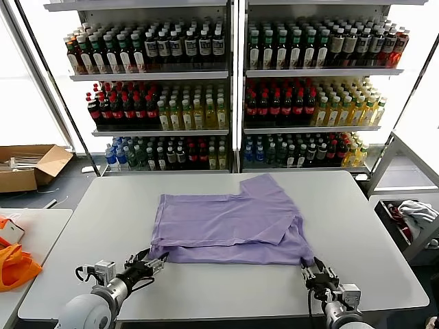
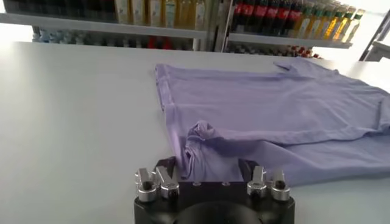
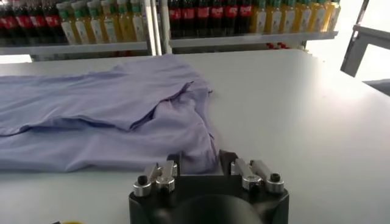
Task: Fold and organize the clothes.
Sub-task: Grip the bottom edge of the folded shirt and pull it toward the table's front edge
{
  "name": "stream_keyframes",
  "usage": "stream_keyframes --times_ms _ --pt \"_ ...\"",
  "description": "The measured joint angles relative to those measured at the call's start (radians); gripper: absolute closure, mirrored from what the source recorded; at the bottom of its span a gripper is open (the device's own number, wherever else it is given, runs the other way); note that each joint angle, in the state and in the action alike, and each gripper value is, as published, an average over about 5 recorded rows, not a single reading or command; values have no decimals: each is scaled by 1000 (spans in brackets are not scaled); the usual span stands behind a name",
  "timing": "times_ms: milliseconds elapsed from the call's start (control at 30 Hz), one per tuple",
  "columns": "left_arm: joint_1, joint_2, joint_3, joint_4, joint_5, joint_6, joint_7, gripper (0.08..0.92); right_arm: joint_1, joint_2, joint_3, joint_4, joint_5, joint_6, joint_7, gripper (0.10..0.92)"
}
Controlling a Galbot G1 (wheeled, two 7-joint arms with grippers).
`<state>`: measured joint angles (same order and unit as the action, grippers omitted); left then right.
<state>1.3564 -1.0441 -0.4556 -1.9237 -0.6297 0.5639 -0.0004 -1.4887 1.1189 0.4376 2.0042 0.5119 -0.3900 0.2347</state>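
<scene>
Head view: my left gripper [image 1: 155,262] and right gripper [image 1: 310,269] straddle the T-shirt [image 1: 226,221]'s near corners, jaws partly spread, cloth between them. Shirt lies mid-table [image 1: 103,219], already partly folded. Judged step: pinching the hem; next, pull both corners slightly nearward.

A light purple T-shirt [image 1: 230,221] of thin fabric is laid across the middle of the frame, folded over itself. One sleeve is spread toward the upper right. Its near left corner is bunched into a small raised pucker.
</scene>
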Motion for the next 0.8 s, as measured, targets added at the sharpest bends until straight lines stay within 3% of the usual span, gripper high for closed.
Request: stream_keyframes --times_ms 300,567,800 --pt "11 0 -1 9 1 -6 4 683 3 -4 -4 4 2 13 -17 908" --pt "47 4 -20 -11 -1 -6 5 882 -25 -25 16 36 8 18 -37 917" --pt "114 5 -55 -60 1 -6 7 898 -83 -25 44 84 2 21 -53 917"
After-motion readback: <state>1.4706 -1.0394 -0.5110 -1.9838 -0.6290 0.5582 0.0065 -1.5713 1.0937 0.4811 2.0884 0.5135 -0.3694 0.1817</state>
